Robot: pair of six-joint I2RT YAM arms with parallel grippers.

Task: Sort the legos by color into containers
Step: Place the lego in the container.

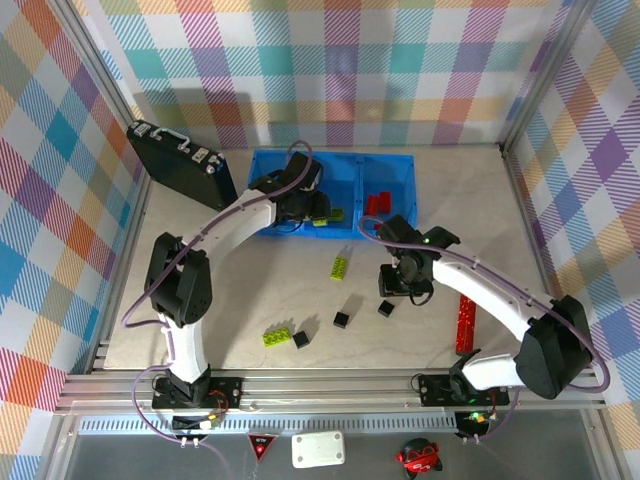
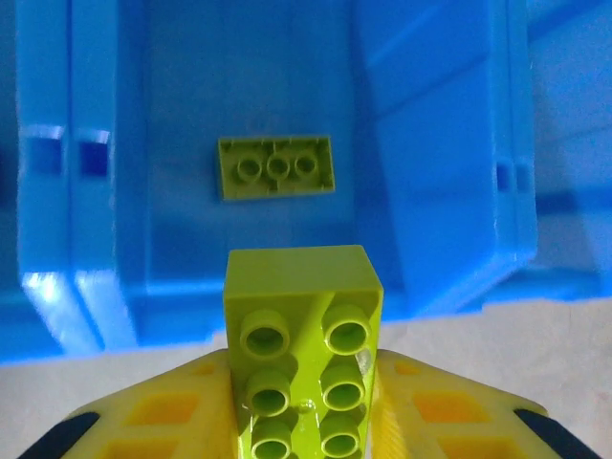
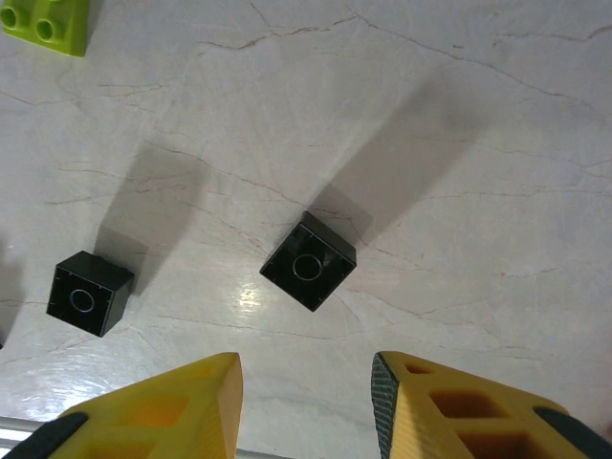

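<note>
Item: green brick, clamped tight between the fingers of my left gripper, poised at the near wall of the blue bin; a second green brick lies on the floor of the compartment just beyond. To place it well, I judge I should carry it past that wall, over the compartment floor, and part the jaws low so it does not bounce out. Item: right gripper, jaws apart and holding nothing, hanging above a black cube on the table in front of the bin. Red bricks lie in the bin's right-hand compartment.
</note>
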